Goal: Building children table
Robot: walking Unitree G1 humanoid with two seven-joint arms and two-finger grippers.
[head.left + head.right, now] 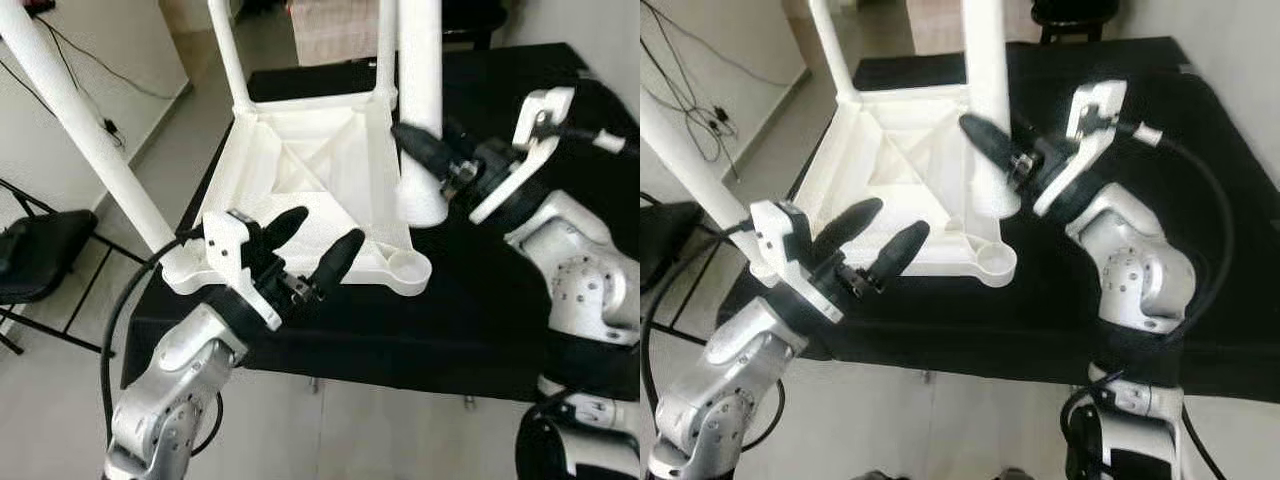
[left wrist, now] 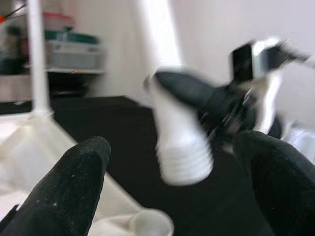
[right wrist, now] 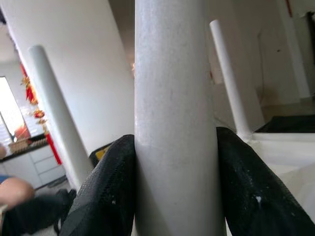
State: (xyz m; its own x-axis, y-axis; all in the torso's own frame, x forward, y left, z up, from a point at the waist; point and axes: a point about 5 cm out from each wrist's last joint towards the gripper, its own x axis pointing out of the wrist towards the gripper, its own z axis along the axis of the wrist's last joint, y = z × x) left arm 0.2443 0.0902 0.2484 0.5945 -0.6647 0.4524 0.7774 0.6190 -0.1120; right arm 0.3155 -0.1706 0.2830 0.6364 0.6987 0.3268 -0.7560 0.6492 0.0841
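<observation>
A: Two tools are at work over a black cloth-covered desk [image 1: 480, 300]. What lies on it?

B: A white plastic square tabletop [image 1: 310, 180], turned underside up, with ribbed bracing and round sockets at its corners. Three white tubular legs already stand in it: one at the near left corner [image 1: 90, 130], two at the far corners [image 1: 228, 50].

A: And the right tool [image 1: 420, 150]?

B: It is clenched around a fourth white tubular plastic leg [image 1: 420, 100], held upright with its threaded lower end above the right edge of the tabletop, near but short of the empty near right socket [image 1: 408, 265]. The right wrist view shows both black fingers [image 3: 103, 187] pressed against the leg's sides.

A: The left tool [image 1: 312, 250]?

B: Released; its two fingers are spread and grasp nothing. It hovers over the near edge of the tabletop, between the near left leg and the empty socket.

A: Anything beside the desk?

B: A black folding chair [image 1: 40, 255] on the pale floor to the robot's left.
</observation>
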